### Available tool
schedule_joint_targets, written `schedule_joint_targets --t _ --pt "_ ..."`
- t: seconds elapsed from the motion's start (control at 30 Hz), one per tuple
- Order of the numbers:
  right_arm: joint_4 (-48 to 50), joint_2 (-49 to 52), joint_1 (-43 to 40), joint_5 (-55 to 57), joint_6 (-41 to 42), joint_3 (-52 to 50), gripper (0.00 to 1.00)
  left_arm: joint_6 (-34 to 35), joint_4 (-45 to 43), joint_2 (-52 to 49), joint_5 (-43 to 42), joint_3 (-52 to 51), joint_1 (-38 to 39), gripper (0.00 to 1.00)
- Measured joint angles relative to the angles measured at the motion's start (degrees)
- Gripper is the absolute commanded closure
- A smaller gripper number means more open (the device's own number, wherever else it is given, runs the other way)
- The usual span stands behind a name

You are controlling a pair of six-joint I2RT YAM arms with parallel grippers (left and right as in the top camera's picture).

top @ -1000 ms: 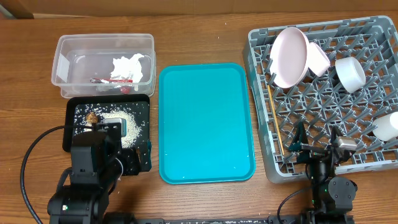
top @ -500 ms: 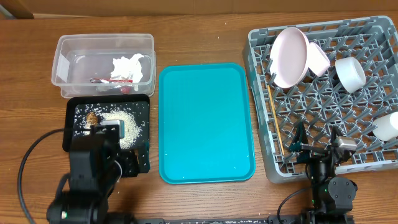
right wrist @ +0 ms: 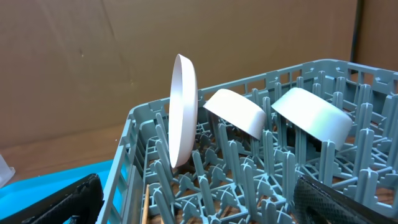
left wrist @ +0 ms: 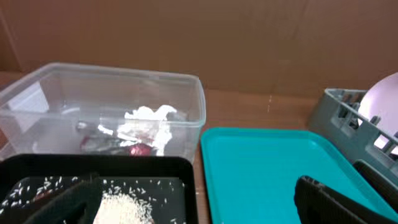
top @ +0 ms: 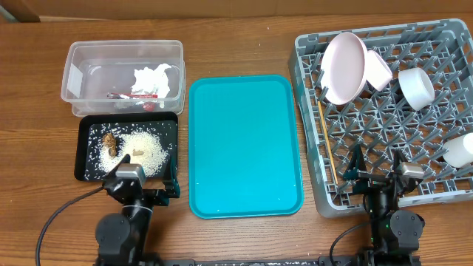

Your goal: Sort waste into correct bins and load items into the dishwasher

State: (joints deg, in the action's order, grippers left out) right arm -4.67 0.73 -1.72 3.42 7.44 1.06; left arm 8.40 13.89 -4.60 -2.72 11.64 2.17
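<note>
The clear tub [top: 77,74] holds the white tissue [top: 155,77] and the red wrapper [top: 137,94]. The black tray [top: 90,168] holds rice grains [top: 145,149] and a brown scrap [top: 109,140]. My left gripper [top: 142,179] is open and empty at the tray's front edge; its view shows the tub [left wrist: 186,93] and rice [left wrist: 121,202]. The grey rack [top: 384,118] holds a pink plate [top: 345,66], white bowls [top: 415,87], a cup [top: 460,151] and chopsticks [top: 329,151]. My right gripper [top: 377,171] is open and empty at the rack's front edge. No blue-grey bowl shows.
A teal serving tray [top: 244,144] lies between the black tray and the rack, and shows in the left wrist view [left wrist: 267,168]. In the right wrist view the plate [right wrist: 182,112] stands upright among pegs. Black cables trail at the table's front.
My left arm has pulled back from over the black tray toward the table's front edge, uncovering the rice and the scrap. The right arm has not moved.
</note>
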Motion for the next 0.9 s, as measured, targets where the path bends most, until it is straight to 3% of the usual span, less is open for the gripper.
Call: schedule_joint_targets --t 0.33,0.47,0.63,0.9 --pt "0.0 0.0 -0.02 0.0 -0.02 0.0 0.0 -8.2 -23.76 3.65 -1.46 -10.14 0.0 0.0" --pt "0.0 0.0 -0.02 0.0 0.02 0.0 0.0 -11.96 -21.88 3.74 -2.23 -10.8 0.0 0.0" --pt "0.0 0.0 0.0 0.0 0.02 0.0 0.0 -14.01 -9.92 3.69 -2.03 -11.19 0.0 0.0" --pt "-0.04 0.0 -0.02 0.0 0.0 0.0 0.0 -14.67 -9.97 3.8 -1.75 -11.17 0.0 0.0"
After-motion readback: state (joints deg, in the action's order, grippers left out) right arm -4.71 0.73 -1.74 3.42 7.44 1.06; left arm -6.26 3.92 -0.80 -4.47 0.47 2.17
